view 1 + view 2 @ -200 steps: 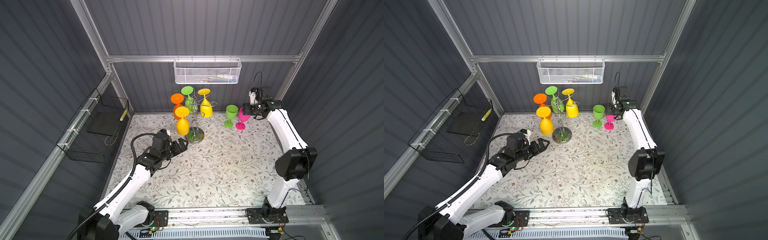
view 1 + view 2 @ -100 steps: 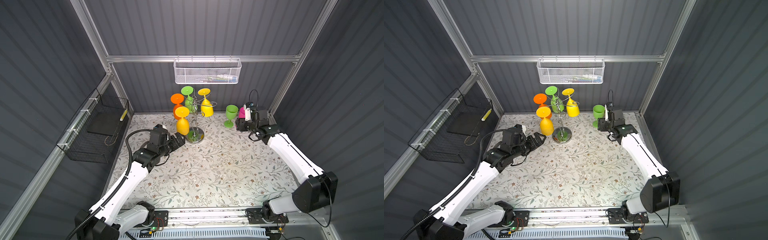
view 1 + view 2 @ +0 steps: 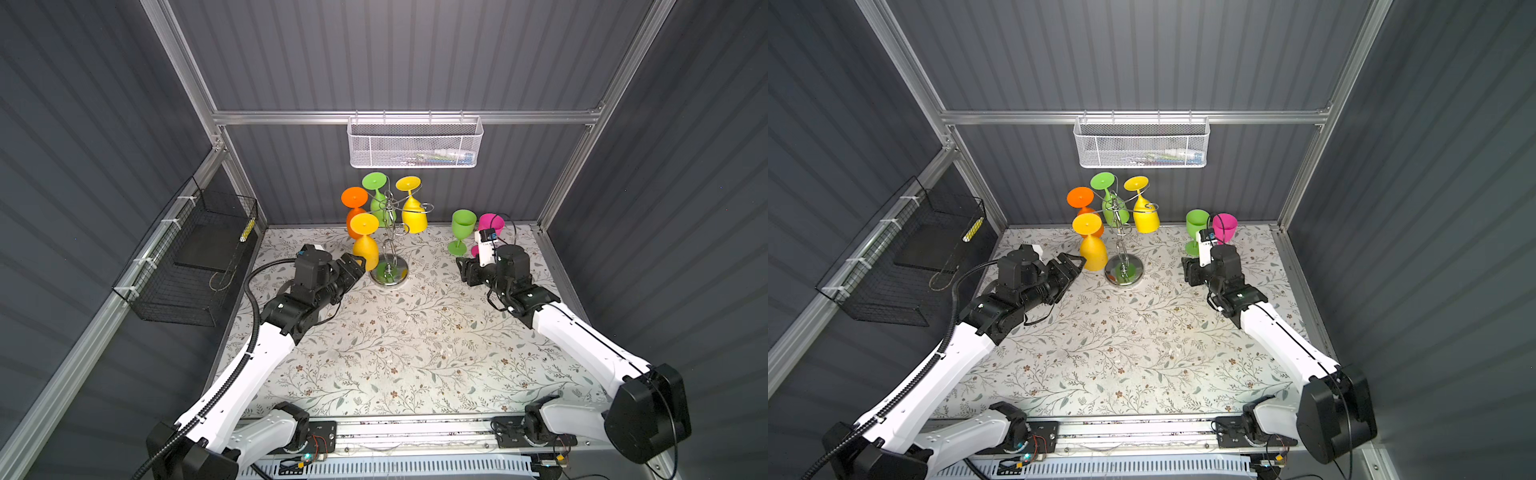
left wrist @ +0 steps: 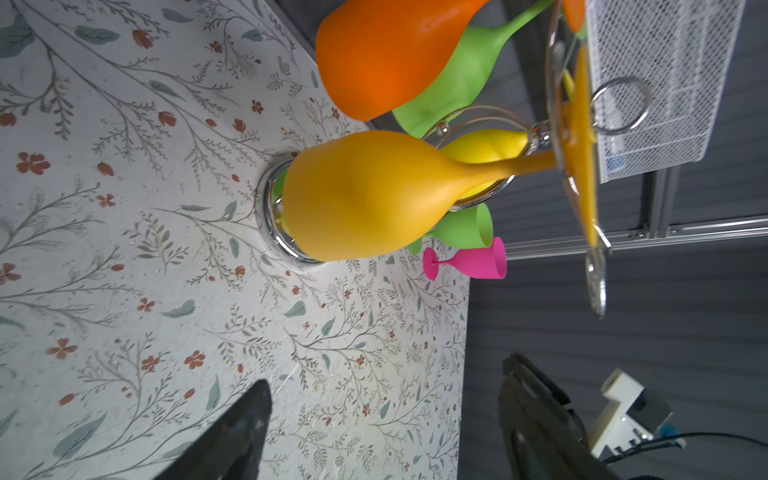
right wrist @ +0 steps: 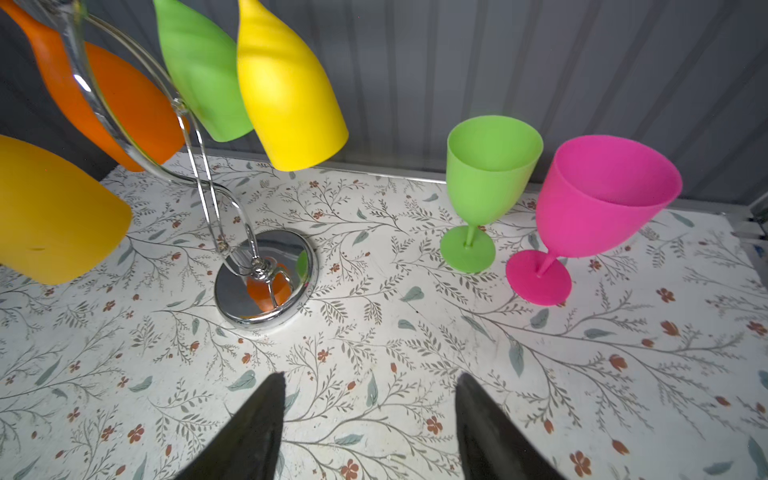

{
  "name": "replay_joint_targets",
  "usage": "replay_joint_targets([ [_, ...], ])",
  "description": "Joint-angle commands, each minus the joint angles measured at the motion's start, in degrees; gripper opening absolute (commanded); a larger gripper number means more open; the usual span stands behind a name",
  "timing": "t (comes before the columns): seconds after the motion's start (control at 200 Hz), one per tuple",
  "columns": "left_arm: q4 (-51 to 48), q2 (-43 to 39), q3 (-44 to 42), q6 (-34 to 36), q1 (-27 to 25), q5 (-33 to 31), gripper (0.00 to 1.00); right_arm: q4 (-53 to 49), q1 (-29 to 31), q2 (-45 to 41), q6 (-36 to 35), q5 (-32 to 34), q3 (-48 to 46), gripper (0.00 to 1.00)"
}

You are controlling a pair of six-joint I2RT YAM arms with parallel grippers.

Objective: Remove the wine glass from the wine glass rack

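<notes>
The black wire basket [image 3: 174, 286] was seen fixed to the left wall, mid-left in both top views. The left gripper [image 3: 356, 266] was placed left of centre, high over the floral table [image 3: 395, 345], and pointed at the amber wine glass [image 3: 365, 249]. In the left wrist view its jaws were seen spread wide, with nothing held between them. The amber wine glass was found just ahead of the fingertips; contact could not be told.

The wine glass rack [image 3: 389, 274] was stood at upper centre, near the back wall, with its round chrome base flat on the table. Four glasses were hung upside down from its curled arms:
- the amber wine glass at front left
- the orange glass [image 3: 353, 197] behind it
- the green hanging glass [image 3: 374, 182] at the back
- the yellow glass [image 3: 415, 218] on the right

The white mesh basket [image 3: 415, 147] was mounted on the back rail, above the rack.

Right of the rack, the green standing glass [image 3: 462, 228] and the pink glass [image 3: 488, 220] were set upright on the table, just beside each other. The right gripper [image 3: 464, 270] was held right of centre, in front of those two, and the pink glass's foot was partly covered by the arm. In the right wrist view its jaws were seen parted and empty.
</notes>
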Motion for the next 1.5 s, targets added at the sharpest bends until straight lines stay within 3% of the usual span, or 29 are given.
replay_joint_targets([
  [0.0, 3.7, 0.2, 3.9, -3.7, 0.8, -1.2, 0.82, 8.1, 1.4, -2.7, -3.8, -2.9, -2.4, 0.65],
  [0.325, 10.1, 5.9, 7.5, -8.3, 6.9, 3.9, 0.68, 11.4, 2.4, -5.1, -6.4, -6.3, -5.1, 0.65],
  [0.84, 14.5, 13.0, 12.8, -9.0, 7.3, 6.3, 0.51, 11.1, 3.3, -5.2, -6.4, -7.2, -4.8, 0.64],
  [1.491, 16.7, 14.9, 14.2, -9.4, 7.3, 7.7, 0.18, 11.0, 4.0, -4.7, -6.4, -7.4, -4.4, 0.65],
])
